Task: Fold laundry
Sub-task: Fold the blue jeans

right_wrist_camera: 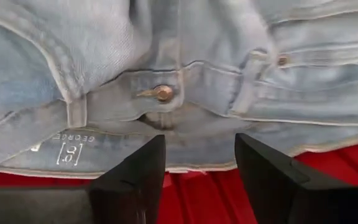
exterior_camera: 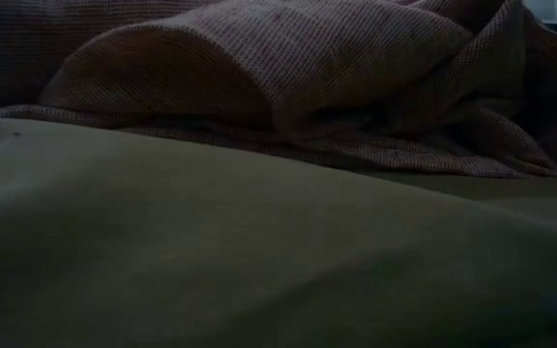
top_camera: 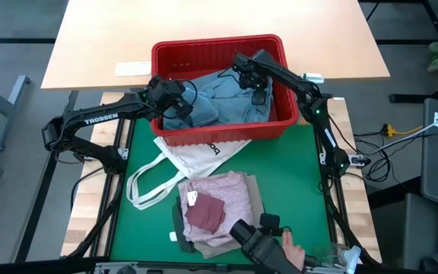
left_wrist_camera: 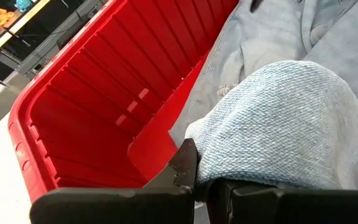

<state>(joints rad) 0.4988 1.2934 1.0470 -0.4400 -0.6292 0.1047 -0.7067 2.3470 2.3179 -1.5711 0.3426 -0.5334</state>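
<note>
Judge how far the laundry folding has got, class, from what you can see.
Looks done: a mottled pink top stacked folded on the green mat. In hand: the left gripper pinches the jeans in the red basket; the right gripper hovers open. Left: folding them.

Reds, blues and pinks on a green tabletop

The basket [top_camera: 219,133] is bright red, the jeans [top_camera: 226,103] in it pale washed blue with a brass button [right_wrist_camera: 163,93]; the tote bag [top_camera: 196,156] is white with black lettering; the top [top_camera: 230,194] is mottled pink, with a plain maroon piece [top_camera: 205,215] on it; the tabletop [top_camera: 295,190] is solid green, with pale wood [top_camera: 90,221] at its edges.
</note>
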